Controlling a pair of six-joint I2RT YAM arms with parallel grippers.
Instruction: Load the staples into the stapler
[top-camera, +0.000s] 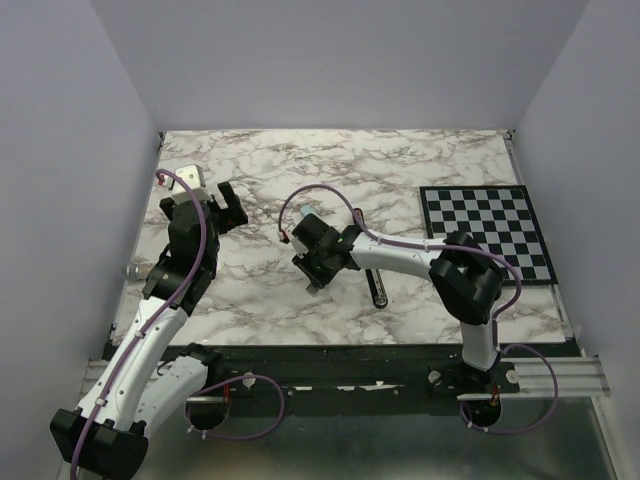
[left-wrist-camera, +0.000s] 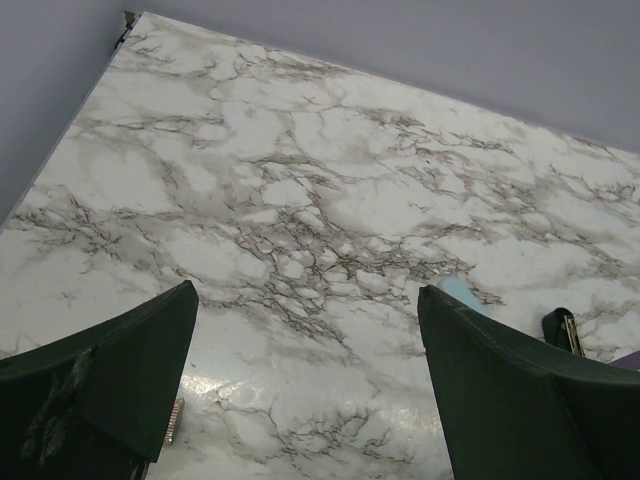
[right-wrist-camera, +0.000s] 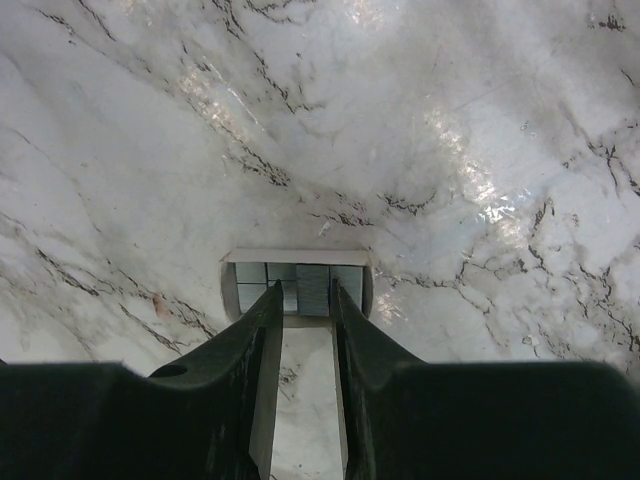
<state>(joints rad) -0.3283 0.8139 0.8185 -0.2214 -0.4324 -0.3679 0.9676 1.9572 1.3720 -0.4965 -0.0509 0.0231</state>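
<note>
The stapler (top-camera: 378, 290) is a slim black bar lying on the marble table just right of my right gripper (top-camera: 315, 272); its end also shows in the left wrist view (left-wrist-camera: 562, 328). My right gripper (right-wrist-camera: 305, 290) points down into a small white box (right-wrist-camera: 295, 257). Its fingers are nearly together around a grey block of staples (right-wrist-camera: 314, 290). My left gripper (top-camera: 218, 203) is open and empty above the table's far left part (left-wrist-camera: 307, 290). A loose strip of staples (left-wrist-camera: 175, 420) lies on the marble beside its left finger.
A black-and-white checkerboard (top-camera: 485, 232) lies at the right of the table (top-camera: 400, 170). The small grey-white camera on my left gripper sits near the far left corner. Lilac walls close in the back and both sides.
</note>
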